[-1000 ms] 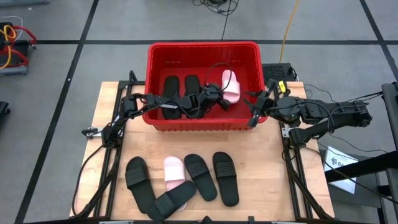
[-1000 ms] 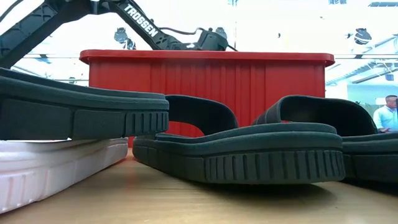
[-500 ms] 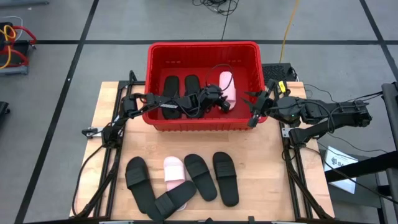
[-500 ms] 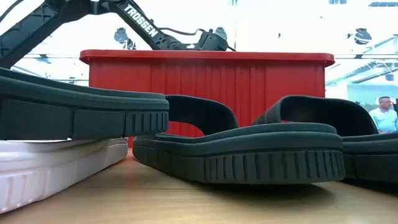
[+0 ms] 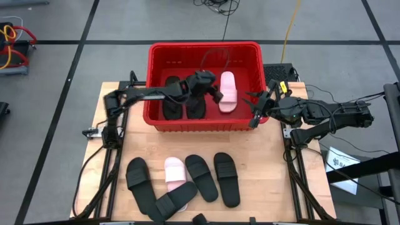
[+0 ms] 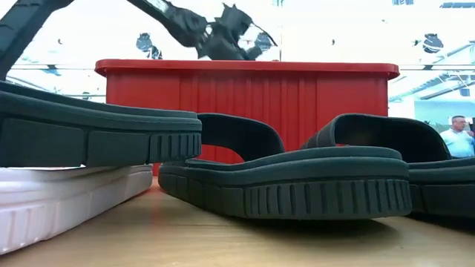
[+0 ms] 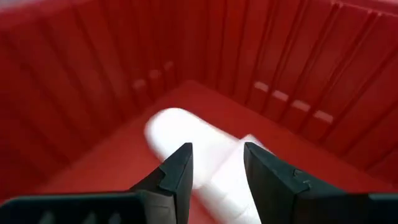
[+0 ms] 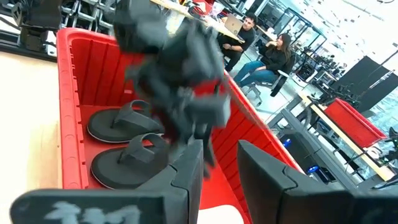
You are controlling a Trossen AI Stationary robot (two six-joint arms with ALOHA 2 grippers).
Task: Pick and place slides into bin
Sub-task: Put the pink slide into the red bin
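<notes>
Bin: we record the red bin point(image 5: 205, 47) at upper centre of the high view, on the far edge of the wooden table point(image 5: 269, 181).
Slides in bin: two black thong flip-flops point(image 5: 173, 105) lie side by side at its left and middle; one pink slide point(image 5: 227, 91) lies at its right, beside them.
Slides on table: four black slides point(image 5: 227, 179) and a second pink slide point(image 5: 175, 174) sit in a row at lower centre, well apart from the bin.
Left gripper: we find the left gripper point(image 5: 217, 95) above the bin, over the pink slide; its fingers point(image 7: 176, 175) are parted with a clear gap and carry nothing.
Right gripper: the right gripper point(image 5: 255, 107) hangs at the bin's right wall, centre right; fingers point(image 8: 186, 174) slightly parted, empty.
</notes>
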